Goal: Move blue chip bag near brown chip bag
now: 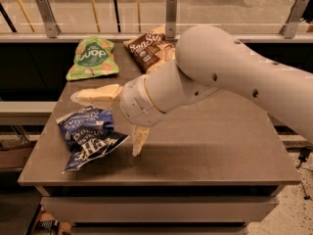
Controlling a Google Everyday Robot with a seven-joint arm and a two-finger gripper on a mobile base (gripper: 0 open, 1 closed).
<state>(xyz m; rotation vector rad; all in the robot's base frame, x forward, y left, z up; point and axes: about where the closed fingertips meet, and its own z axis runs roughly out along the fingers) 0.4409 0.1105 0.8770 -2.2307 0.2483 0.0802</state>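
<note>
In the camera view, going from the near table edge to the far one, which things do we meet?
The blue chip bag, with the open gripper at its right → green bag and brown chip bag, level with each other.

Claw (pixel 107 125) spread over blue chip bag (pixel 88 136), brown chip bag (pixel 149 50) beyond

blue chip bag (pixel 88 136): crinkled foil | table (pixel 220 146): matt | tool (pixel 106 125) beside it: smooth, perhaps plastic

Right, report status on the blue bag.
Gripper open at blue chip bag, not gripping. Brown chip bag at table's far edge. Green bag beside it, off the path.
</note>
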